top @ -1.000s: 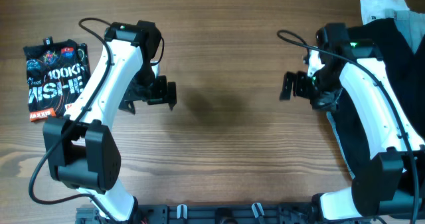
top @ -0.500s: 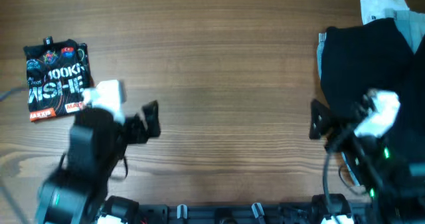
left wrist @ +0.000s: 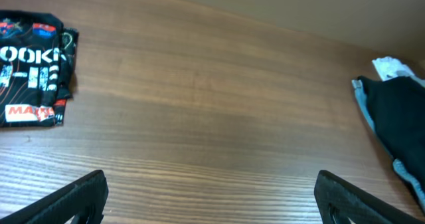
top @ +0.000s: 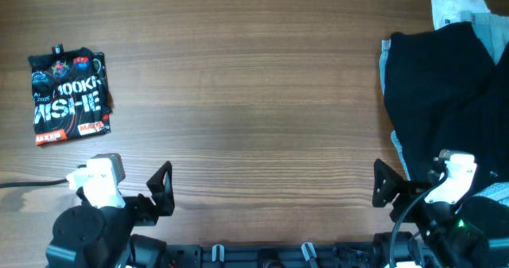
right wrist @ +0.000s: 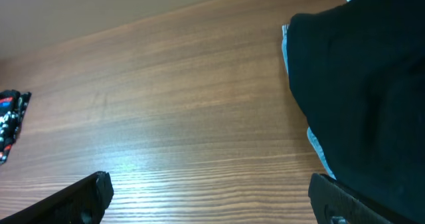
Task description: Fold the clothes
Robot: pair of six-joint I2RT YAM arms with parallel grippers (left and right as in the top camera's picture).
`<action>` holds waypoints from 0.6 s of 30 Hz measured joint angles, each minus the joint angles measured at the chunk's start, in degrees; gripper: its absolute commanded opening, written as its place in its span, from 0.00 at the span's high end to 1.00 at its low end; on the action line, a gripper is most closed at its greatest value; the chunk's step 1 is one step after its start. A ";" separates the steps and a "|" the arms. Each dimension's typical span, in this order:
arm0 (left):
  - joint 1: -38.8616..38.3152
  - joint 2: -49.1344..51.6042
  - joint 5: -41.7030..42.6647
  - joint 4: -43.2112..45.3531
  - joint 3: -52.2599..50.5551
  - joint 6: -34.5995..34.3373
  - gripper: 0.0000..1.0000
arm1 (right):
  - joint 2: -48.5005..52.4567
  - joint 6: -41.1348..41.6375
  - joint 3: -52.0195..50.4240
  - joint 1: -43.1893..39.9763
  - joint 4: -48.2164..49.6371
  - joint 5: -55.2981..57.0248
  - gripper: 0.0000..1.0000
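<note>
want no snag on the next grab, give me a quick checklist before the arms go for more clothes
1. Folded T-shirt lies flat on the table, far left, lettering up: ok.
2. Left gripper open, nothing between its fingers: ok.
3. Right gripper open and empty: ok.
4. Black pile at the right is bunched up, not folded: not ok.
5. One garment or several in that pile, with white cloth behind it: cannot tell.

We record a robotics test bench: left robot arm [top: 86, 224] and right robot arm [top: 452, 190] at a black rail [top: 262, 256] edging a wood-grain table [top: 254, 93].
</note>
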 measured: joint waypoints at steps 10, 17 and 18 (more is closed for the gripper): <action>0.00 0.00 0.00 -5.60 -0.02 0.00 0.00 | -0.72 0.00 -0.15 0.00 -0.50 1.31 0.00; 0.00 0.00 0.02 -5.66 -0.04 0.00 0.00 | -10.10 -5.20 -11.32 0.00 19.23 4.13 0.00; 0.00 0.00 0.00 -5.64 -0.04 0.00 0.00 | -12.26 -6.10 -14.47 0.00 22.45 4.28 0.00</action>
